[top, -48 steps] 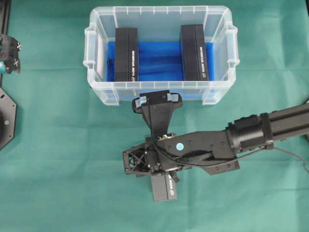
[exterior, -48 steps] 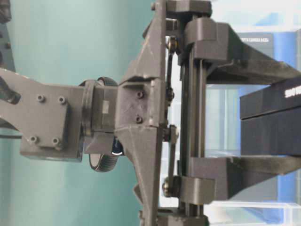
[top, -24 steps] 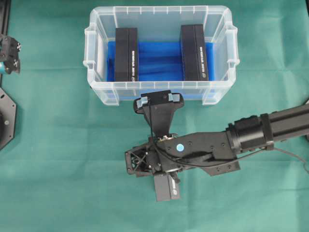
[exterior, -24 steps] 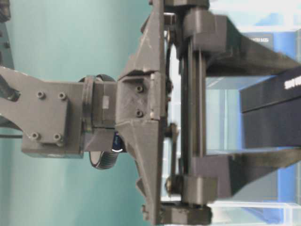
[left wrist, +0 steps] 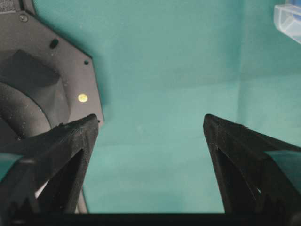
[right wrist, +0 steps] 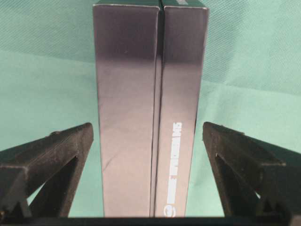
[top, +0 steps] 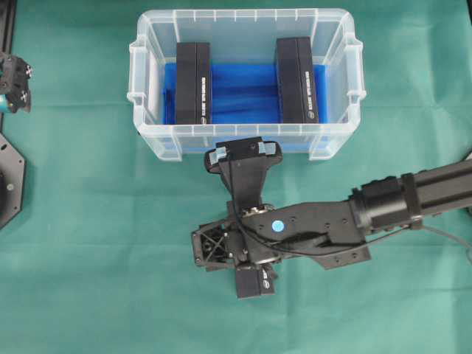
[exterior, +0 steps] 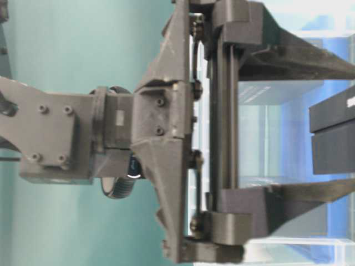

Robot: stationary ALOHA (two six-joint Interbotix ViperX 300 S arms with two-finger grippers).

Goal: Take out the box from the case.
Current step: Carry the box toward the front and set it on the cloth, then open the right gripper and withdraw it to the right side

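The case (top: 243, 131), a clear plastic bin lined with blue cloth (top: 243, 92), stands at the back of the table. Two black boxes stand inside it, one at the left (top: 193, 82) and one at the right (top: 298, 80). Another black box (top: 253, 284) lies on the green cloth in front of the case. My right gripper (right wrist: 147, 125) is open astride this box (right wrist: 148, 108), with a gap at each finger (exterior: 288, 55). At the far left edge my left gripper (top: 13, 85) hangs open and empty (left wrist: 150, 120).
Green cloth covers the whole table. A black octagonal base plate (top: 9, 181) sits at the left edge, below my left gripper (left wrist: 33, 80). The right arm (top: 413, 195) stretches in from the right. A corner of the case (left wrist: 288, 19) shows in the left wrist view.
The right jaws have spread wider and come off the black box, which now lies free on the cloth. The right gripper has drawn back a little. The left arm has not moved.
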